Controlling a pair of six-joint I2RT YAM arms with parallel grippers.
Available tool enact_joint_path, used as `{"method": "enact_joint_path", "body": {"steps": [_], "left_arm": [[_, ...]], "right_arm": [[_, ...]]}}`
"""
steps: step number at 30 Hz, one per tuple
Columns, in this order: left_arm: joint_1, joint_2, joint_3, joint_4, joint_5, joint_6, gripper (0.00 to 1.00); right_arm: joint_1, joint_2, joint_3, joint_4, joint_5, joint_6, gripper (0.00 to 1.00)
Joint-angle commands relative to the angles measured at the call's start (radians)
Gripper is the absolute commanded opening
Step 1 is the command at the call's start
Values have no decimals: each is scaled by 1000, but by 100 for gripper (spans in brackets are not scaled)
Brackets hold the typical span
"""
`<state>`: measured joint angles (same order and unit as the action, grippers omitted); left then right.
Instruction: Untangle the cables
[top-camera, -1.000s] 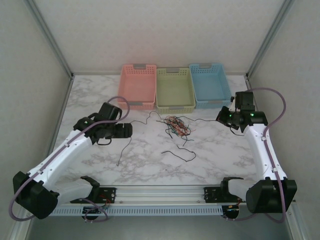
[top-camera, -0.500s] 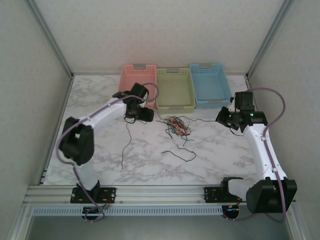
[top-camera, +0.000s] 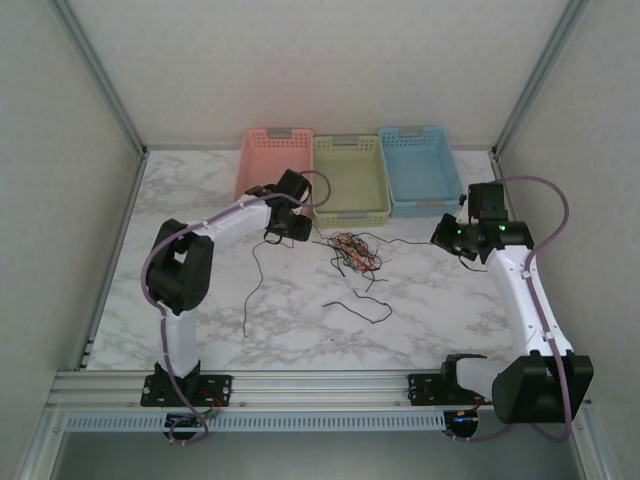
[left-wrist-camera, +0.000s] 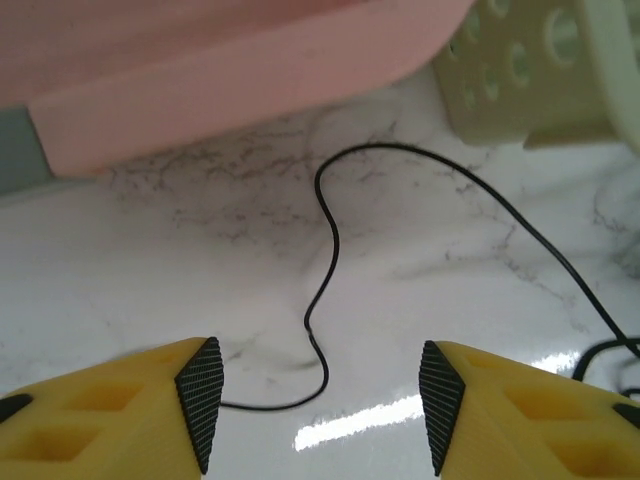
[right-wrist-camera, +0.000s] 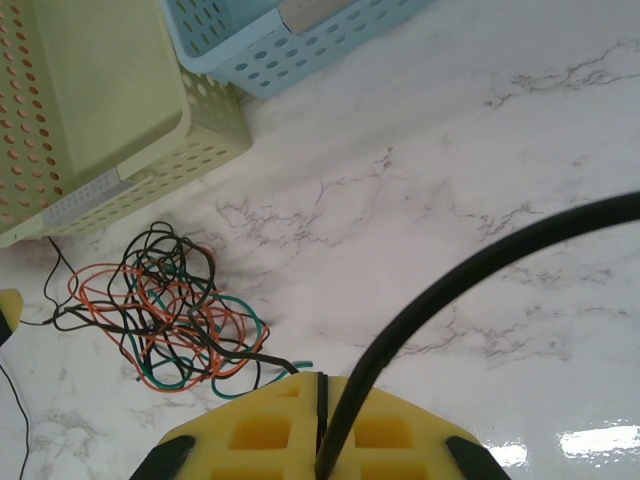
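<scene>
Cables in a tangle (top-camera: 355, 252) of black, orange, red and green sit in the middle of the top view, on the marble surface (top-camera: 430, 310) just below the green basket (top-camera: 350, 180), which stands between a pink basket (top-camera: 272, 172) and a blue basket (top-camera: 420, 168) along the upper edge. A loose black cable (top-camera: 250, 290) trails down the left of the tangle, and another black cable (top-camera: 360, 308) curls below it. The left pincer (top-camera: 290, 232) hangs at the upper end of the loose black cable, in front of the gap between the pink and green baskets. The right pincer (top-camera: 447, 238) sits right of the tangle, and a thin black strand (top-camera: 410, 241) runs from the tangle toward it. In the left wrist view the left pincer (left-wrist-camera: 320, 400) stands with its fingers apart, and the loose black cable (left-wrist-camera: 325, 250) snakes over the surface (left-wrist-camera: 150, 260) between them, touching neither pad, with the pink basket (left-wrist-camera: 230, 70) at the top and the green basket (left-wrist-camera: 530, 70) at the upper right. In the right wrist view the right pincer (right-wrist-camera: 320, 385) has its fingers pressed together, and the thin black strand (right-wrist-camera: 480, 265) rises from their seam toward the right edge, so it appears clamped there. The tangle (right-wrist-camera: 165, 320) lies at the lower left below the green basket (right-wrist-camera: 90, 110), and the blue basket (right-wrist-camera: 290, 30) is at the top.
</scene>
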<state>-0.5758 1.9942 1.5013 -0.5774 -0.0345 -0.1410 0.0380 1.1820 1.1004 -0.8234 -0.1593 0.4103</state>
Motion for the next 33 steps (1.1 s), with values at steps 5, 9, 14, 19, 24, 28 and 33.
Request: {"method": "enact_joint_path", "body": {"steps": [5, 9, 14, 19, 24, 28, 33], "left_arm": [[-16, 85, 6, 32, -17, -2, 50], [-16, 94, -18, 46, -29, -9, 46], [-16, 110, -27, 51, -31, -12, 35], [-16, 120, -30, 49, -54, -12, 28], [-16, 111, -39, 43, -68, -10, 18], [-17, 55, -59, 45, -77, -18, 0], [-19, -102, -94, 24, -67, -27, 0]], "right_arm": [[6, -3, -2, -6, -13, -14, 0], [6, -3, -3, -3, -13, -14, 0], [6, -1, -1, -6, -13, -16, 0], [6, -5, -1, -6, -13, -15, 0], [6, -7, -5, -5, -14, -16, 0], [5, -9, -7, -5, -12, -16, 0], [5, -9, -8, 0, -13, -14, 0]]}}
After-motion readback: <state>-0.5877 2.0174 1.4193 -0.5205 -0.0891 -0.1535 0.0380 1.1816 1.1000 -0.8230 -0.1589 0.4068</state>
